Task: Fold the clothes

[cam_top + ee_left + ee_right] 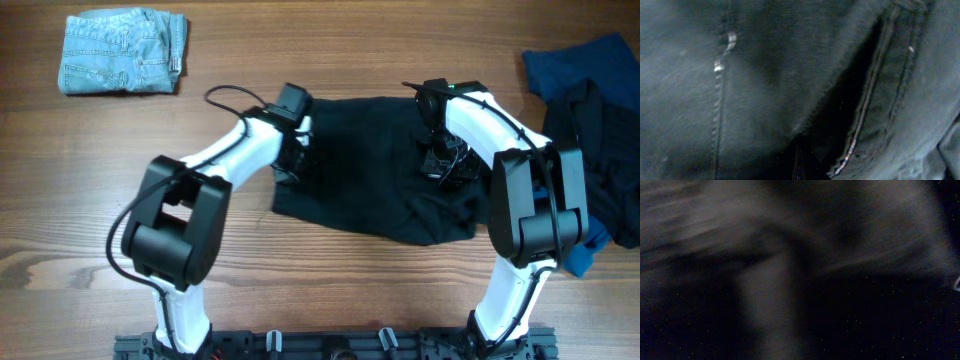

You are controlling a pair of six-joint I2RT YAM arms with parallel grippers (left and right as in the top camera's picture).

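black garment point(370, 170) lies spread in the middle of the desk point(330, 290). left gripper point(295, 160) is low at its left edge, right gripper point(440, 160) on its upper right, likely to take opposite sides for a fold. jaw opening: left shut; cannot tell for right, wrist view too blurred. count: one folded denim piece point(122, 52) far left; unfolded pile point(590, 110) right, at least two items.

Even, bright overhead light; both wrist views dim, the right blurred.

A brown wood-grain table point(340, 290) fills the view, evenly lit; along the table's near edge runs a black strip point(330, 345), perhaps a rail.
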